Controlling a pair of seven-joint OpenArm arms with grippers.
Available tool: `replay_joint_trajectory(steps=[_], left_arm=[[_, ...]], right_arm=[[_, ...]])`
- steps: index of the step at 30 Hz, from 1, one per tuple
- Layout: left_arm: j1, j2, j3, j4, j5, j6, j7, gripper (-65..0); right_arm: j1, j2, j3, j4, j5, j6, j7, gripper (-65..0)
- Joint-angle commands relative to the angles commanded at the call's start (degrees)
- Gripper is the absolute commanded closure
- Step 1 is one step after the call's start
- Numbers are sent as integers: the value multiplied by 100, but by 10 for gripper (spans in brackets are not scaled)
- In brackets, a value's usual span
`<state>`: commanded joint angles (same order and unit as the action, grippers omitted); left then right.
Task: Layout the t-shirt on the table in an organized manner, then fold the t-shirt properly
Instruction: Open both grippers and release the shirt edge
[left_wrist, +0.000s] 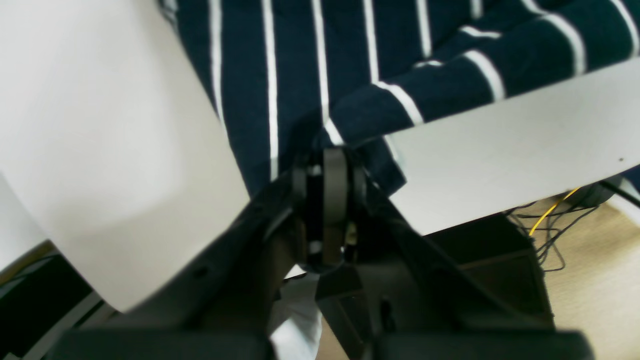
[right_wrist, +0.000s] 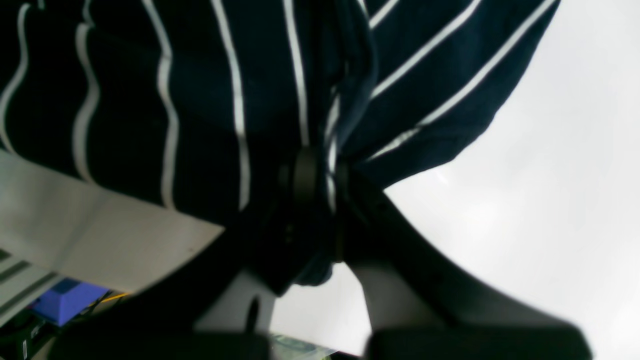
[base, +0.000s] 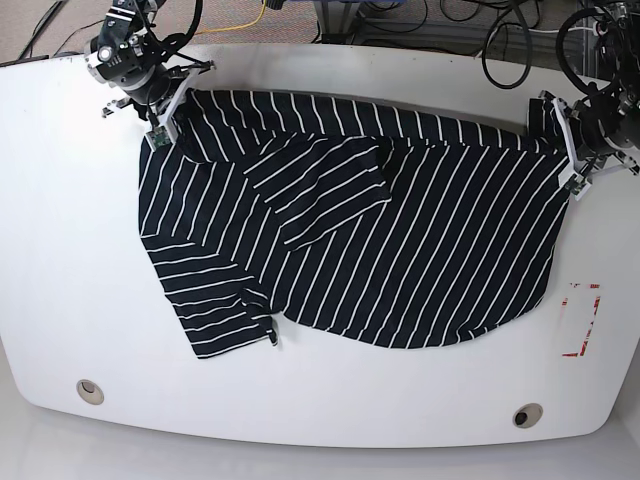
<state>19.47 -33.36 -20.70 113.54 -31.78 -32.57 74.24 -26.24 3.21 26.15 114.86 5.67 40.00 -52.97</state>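
The t-shirt, black with thin white stripes, lies spread across the table, with one sleeve pointing to the front left and a flap folded over its middle. My left gripper is at the far right edge of the cloth. In the left wrist view it is shut on a bunched corner of the t-shirt. My right gripper is at the back left corner. In the right wrist view it is shut on a gathered fold of the t-shirt.
A red rectangular mark sits on the table's right side, in front of the left arm. Two round metal holes lie near the front edge. Cables run behind the back edge, and the table edge is close beside the left gripper.
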Motion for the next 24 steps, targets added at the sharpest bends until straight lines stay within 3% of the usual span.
replay_joint_trajectory(steps=[5,8,10,14,18,24], left_arm=[[-9,0,105,0,0,0,0,-13],[-18,0,264,0,0,0,9,-22],[-18,0,308,0,0,0,9,-63],[-18,18,308,9,-44,0,9,-272],[-18,18,308,18,-44,0,9,-410],[-264,26,308,35,-97,-9,105,-419]], right_arm=[[-9,-105,0,18,-9,0,0,-360],[-44,-105,88,26,-9,0,0,-441],[-62,-114,149,26,0,0,0,-447],[-44,-114,202,26,35,0,0,-442],[-35,-114,202,44,35,0,0,-442],[79,-114,396,44,35,0,0,-442]])
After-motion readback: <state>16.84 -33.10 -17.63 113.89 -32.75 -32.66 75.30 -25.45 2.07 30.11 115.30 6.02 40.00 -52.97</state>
